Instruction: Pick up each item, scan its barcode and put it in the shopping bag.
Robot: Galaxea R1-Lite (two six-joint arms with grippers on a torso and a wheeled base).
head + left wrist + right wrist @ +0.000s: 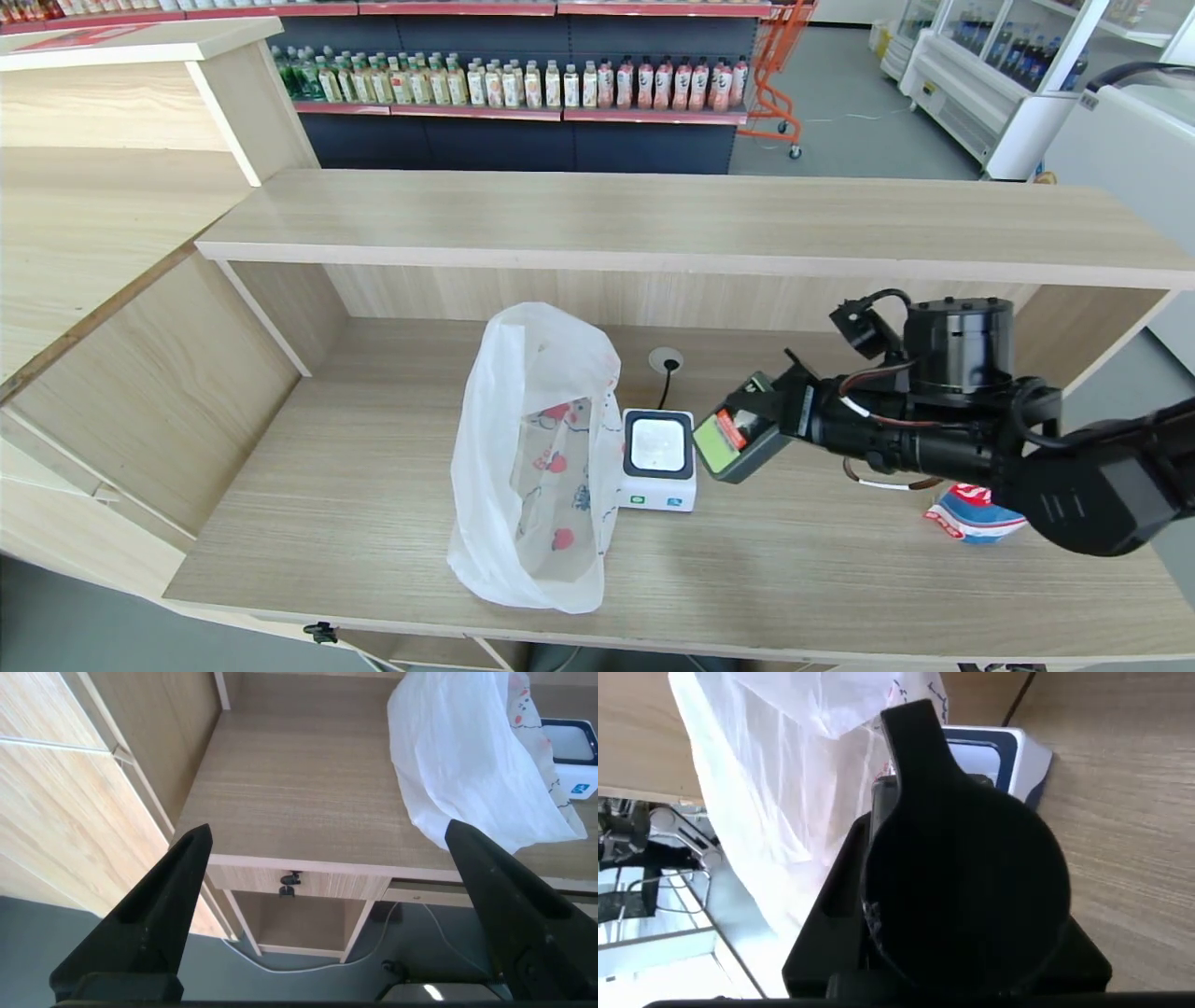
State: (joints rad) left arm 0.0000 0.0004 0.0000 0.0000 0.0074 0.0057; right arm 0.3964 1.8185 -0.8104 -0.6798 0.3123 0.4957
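- Holding a dark green box [738,446] with a green and red label, the right gripper [758,422] hangs above the counter [355,504], just beside the right side of the barcode scanner [659,457]. Its fingers are clamped on the box.
- The box is tilted and sits close to the scanner's pale window, so I judge that the step in hand is the scan of this item. Whether the code has been read, the pictures do not tell.
- The white shopping bag [532,448] stands upright near the middle of the counter, against the left side of the scanner.
- Through the thin plastic a pattern with red marks shows. I cannot tell if this is print on the bag or an item already packed.
- A blue, red and white packet [971,518] lies toward the right edge of the counter, partly hidden under the right arm. It seems not yet scanned.
- The left gripper [329,840] hovers off the front edge near the left corner, fingers spread wide, with nothing in them.
- Left to do, in my judgement: finish the box and bag it, then scan and bag the packet.
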